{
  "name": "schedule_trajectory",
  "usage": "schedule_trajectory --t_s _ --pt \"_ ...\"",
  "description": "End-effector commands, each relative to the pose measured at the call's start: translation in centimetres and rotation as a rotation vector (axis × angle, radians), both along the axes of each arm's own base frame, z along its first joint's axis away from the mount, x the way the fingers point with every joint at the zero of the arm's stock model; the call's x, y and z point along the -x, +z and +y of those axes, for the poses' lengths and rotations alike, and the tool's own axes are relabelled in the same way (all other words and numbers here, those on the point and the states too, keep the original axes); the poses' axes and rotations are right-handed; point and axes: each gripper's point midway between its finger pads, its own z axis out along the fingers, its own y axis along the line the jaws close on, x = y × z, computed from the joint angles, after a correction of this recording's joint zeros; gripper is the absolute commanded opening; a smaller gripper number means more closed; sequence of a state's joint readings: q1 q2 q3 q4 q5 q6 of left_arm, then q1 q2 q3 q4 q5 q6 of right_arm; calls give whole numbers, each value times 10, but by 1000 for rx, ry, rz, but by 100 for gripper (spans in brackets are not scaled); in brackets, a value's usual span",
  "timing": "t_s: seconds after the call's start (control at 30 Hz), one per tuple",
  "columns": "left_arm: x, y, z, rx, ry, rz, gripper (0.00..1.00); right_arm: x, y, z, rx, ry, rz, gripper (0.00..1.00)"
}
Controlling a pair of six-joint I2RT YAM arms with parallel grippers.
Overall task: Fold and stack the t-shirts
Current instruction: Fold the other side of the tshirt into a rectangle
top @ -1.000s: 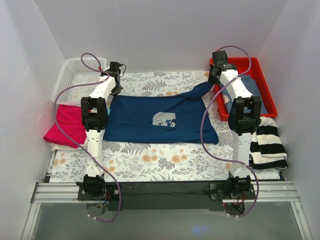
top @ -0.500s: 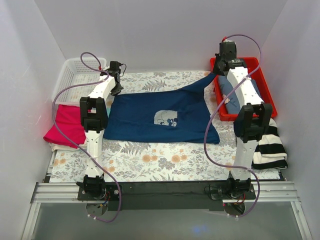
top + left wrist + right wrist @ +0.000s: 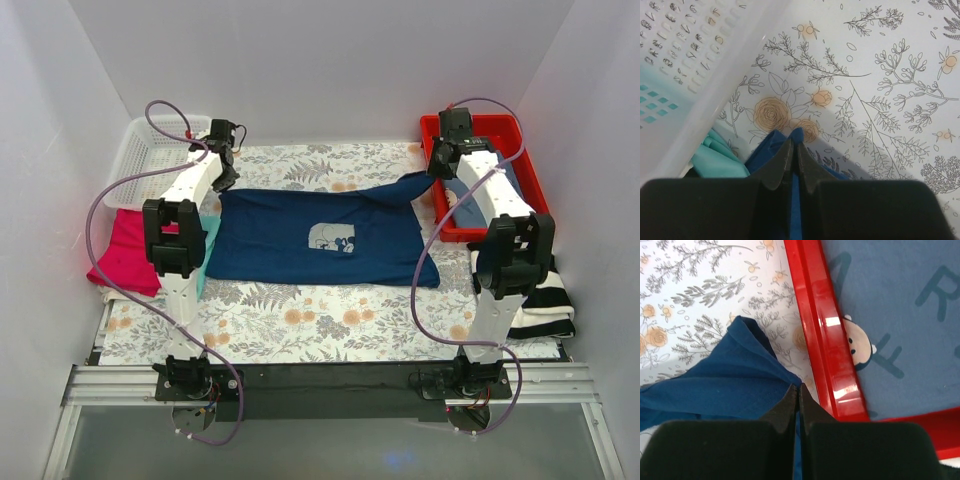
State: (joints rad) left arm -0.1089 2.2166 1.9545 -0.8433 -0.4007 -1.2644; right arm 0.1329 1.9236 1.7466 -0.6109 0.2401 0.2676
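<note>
Flatly, the navy t-shirt [image 3: 320, 240] runs left-right (print up), left gripper [image 3: 792, 146] and right gripper [image 3: 799, 390] pinching far corners.

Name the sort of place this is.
Probably a robotics lab's test booth for folding laundry: white walls box in a floral-covered table, a navy t-shirt lies spread on it, and a red bin and white basket flank it.

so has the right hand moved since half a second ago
Yes. In the top view the right hand has come slightly back toward the arm bases, still by the red bin's left rim, shut on the navy t-shirt's corner.
</note>
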Motion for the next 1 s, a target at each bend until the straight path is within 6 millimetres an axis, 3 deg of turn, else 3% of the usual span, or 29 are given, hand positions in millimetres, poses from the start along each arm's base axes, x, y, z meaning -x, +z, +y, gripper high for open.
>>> schedule_trajectory --t_s 0.0,0.17,0.3,0.63,0.97 --pt "10 41 5 -5 25 -68 0 8 34 -6 -25 -29 -81 1" --pt "22 43 5 -1 27 -57 0 33 28 -1 -60 -15 -51 1" --pt "36 43 4 12 27 -43 0 61 10 -3 -65 -19 6 1" --pt "68 22 3 22 30 33 0 113 -3 -9 -62 -35 80 1" --pt "92 6 7 8 39 98 0 136 -8 -9 -73 -41 120 1"
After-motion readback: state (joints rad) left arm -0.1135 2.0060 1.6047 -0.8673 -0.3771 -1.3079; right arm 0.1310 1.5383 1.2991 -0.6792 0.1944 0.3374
